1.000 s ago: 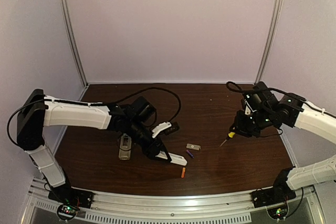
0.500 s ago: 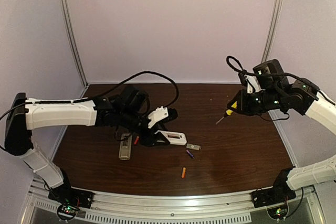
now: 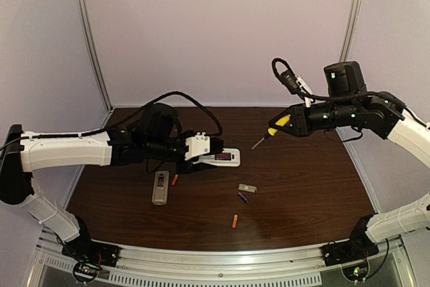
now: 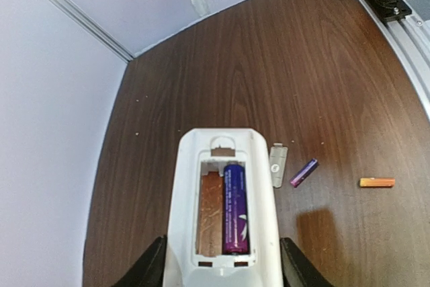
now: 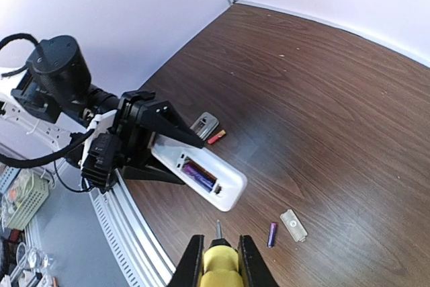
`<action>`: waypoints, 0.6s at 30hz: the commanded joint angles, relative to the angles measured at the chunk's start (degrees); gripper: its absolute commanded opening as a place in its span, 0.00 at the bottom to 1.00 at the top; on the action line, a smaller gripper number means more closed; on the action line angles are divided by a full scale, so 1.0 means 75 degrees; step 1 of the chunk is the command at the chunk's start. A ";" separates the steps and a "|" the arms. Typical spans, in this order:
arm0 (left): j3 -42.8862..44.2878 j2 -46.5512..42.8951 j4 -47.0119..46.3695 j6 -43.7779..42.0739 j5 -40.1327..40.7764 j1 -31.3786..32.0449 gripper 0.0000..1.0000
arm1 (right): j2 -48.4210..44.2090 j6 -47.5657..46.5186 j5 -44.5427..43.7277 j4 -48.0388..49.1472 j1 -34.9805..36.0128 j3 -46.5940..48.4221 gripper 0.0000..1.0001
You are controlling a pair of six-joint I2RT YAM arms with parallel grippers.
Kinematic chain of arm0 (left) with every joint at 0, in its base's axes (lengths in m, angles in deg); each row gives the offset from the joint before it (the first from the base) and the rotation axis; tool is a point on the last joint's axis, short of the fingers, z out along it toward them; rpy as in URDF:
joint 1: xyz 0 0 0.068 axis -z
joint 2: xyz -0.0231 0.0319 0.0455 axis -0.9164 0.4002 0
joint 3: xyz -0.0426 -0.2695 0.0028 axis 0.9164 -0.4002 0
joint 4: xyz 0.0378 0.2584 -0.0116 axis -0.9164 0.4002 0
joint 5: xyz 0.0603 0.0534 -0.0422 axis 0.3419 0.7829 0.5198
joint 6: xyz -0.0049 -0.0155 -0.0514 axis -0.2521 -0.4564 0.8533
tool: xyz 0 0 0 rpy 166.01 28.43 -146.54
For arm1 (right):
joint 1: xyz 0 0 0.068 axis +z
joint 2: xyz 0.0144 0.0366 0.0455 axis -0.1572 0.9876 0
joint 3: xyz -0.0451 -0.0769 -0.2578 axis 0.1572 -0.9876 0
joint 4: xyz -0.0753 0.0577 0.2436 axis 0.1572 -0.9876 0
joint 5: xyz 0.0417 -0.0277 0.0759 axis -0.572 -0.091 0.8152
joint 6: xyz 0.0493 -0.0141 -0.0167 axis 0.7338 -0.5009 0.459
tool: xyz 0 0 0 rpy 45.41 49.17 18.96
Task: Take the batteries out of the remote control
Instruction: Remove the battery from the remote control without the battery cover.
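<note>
Three batteries out, one purple cell in the raised remote.
Left hand (image 3: 205, 154), jaws about half apart, clamps the sides of the white plastic remote control (image 3: 225, 158) at one end, holding it clear of the dark wooden tabletop (image 3: 302, 186) left of the middle. The open bay shows one purple cylindrical battery (image 4: 234, 210) beside an empty slot. Right hand (image 3: 287, 124), shut tight on the yellow-handled screwdriver (image 3: 269, 132), hangs over the right side, well apart from the remote. On the tabletop, the red battery (image 3: 175, 180) lies just beside a grey second remote (image 3: 160, 187) nearer the left edge. The loose purple battery (image 3: 242, 197) and small grey cover plate (image 3: 247, 187) lie mid-tabletop, with the orange battery (image 3: 234, 220) toward the near edge. Hazards: prying may twist the remote in its one-ended grip, or flick the freed cell over the near edge.
</note>
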 commanded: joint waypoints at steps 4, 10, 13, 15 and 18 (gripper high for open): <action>0.0128 -0.0031 -0.0996 -0.1248 0.0382 -0.0053 0.00 | 0.0280 -0.1366 0.1442 0.0957 -0.0017 0.0345 0.00; 0.0134 0.0113 -0.1255 -0.2340 0.0412 -0.0029 0.00 | 0.0602 -0.2038 0.1563 0.1166 0.0049 0.0548 0.00; 0.0379 0.0305 -0.1065 -0.2674 0.0351 -0.0040 0.00 | 0.0800 -0.2437 0.1539 0.1249 0.0128 0.0648 0.00; 0.0487 0.0436 -0.1066 -0.2781 0.0307 -0.0040 0.00 | 0.0959 -0.2631 0.1524 0.1261 0.0166 0.0717 0.00; 0.0634 0.0616 -0.1143 -0.2901 0.0293 -0.0045 0.00 | 0.1185 -0.3031 0.1376 0.1069 0.0242 0.0826 0.00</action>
